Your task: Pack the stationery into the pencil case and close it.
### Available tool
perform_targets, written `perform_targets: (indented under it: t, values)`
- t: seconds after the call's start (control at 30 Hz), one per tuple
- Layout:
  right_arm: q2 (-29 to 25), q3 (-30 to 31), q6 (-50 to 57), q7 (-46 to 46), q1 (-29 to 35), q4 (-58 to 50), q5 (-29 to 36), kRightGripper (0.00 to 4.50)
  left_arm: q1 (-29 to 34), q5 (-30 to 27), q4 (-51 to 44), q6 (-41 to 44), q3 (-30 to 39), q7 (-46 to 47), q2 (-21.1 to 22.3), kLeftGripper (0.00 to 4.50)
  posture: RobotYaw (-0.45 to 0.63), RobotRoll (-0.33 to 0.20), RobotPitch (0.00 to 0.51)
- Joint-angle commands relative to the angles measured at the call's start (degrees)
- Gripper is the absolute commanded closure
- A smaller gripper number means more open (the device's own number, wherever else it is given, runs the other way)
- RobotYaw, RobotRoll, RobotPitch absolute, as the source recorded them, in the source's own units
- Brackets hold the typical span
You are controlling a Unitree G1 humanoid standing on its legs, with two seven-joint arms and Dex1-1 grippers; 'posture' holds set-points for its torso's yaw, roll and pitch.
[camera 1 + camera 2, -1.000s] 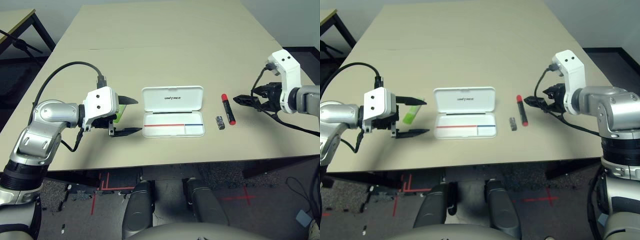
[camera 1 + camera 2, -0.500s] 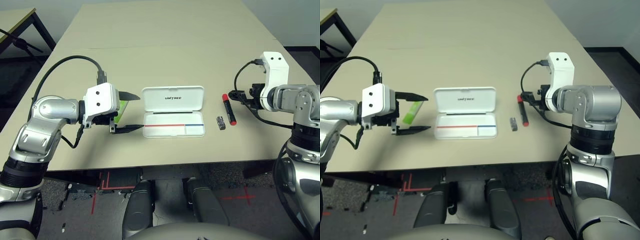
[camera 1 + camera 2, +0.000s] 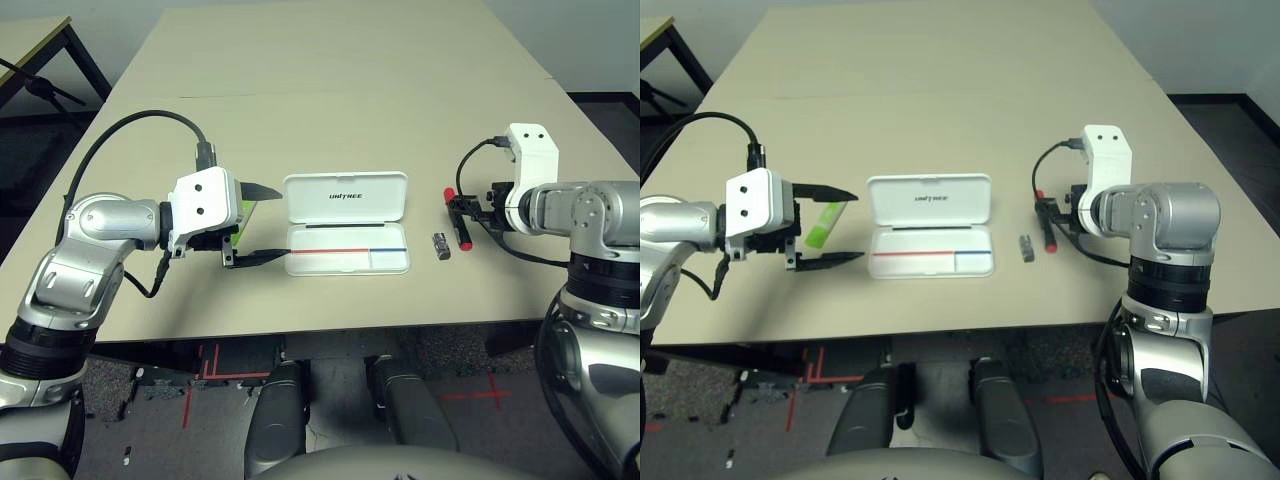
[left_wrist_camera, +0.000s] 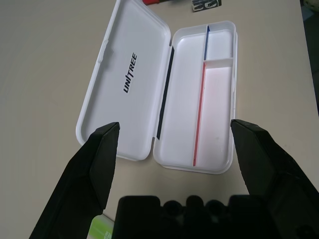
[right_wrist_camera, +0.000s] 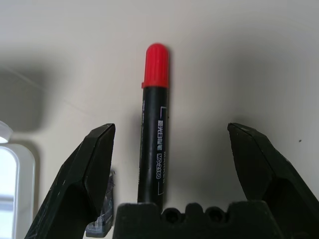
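Your right gripper [image 5: 164, 164] has swung in from the table's right side over the past second and now hovers spread wide over the red marker [image 5: 154, 129], so a grasp looks ready to begin. The marker lies flat on the table, centred between both fingers [image 5: 94, 164], touching neither, right of the open pencil case [image 3: 346, 237]. Your left gripper [image 3: 255, 224] waits open beside the case, the green highlighter [image 3: 826, 224] lying under it.

The open pencil case [image 4: 149, 94] carries dark "UNITREE" lettering on its lid. The marker [image 5: 154, 134] bears white print too small to read.
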Motion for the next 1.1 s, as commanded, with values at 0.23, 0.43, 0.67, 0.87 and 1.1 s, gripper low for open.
perform_targets:
  t: [0.23, 0.43, 0.67, 0.87, 1.1]
  values:
    - [0.03, 5.21, -6.25, -0.01, 4.11, 5.05, -1.11, 0.00, 0.61, -0.31, -2.19, 1.02, -0.44, 0.60, 0.60, 0.01, -0.02, 0.000, 0.141]
    - [0.12, 6.14, -10.28, -0.06, 4.76, 7.00, -1.62, 0.00, 0.78, -0.29, -2.90, 1.56, -0.46, 0.62, 0.64, 0.01, -0.01, 0.000, 0.141]
    - [0.33, 6.91, -14.07, 0.16, 3.85, 8.62, -1.77, 0.00, 0.60, -0.18, -3.21, 1.95, -0.81, 0.67, 0.54, 0.01, -0.01, 0.000, 0.139]
    - [-0.29, 7.80, -13.62, 1.03, 2.82, 7.69, -1.23, 0.00, 0.77, -0.07, -3.17, 1.96, -0.86, 0.66, 0.63, 0.01, -0.01, 0.000, 0.140]
    - [-2.01, 9.75, -10.01, 2.43, 0.12, 3.74, -0.35, 0.00, 0.66, -0.10, -2.99, 2.04, -1.04, 0.38, 0.70, 0.01, -0.02, 0.000, 0.148]
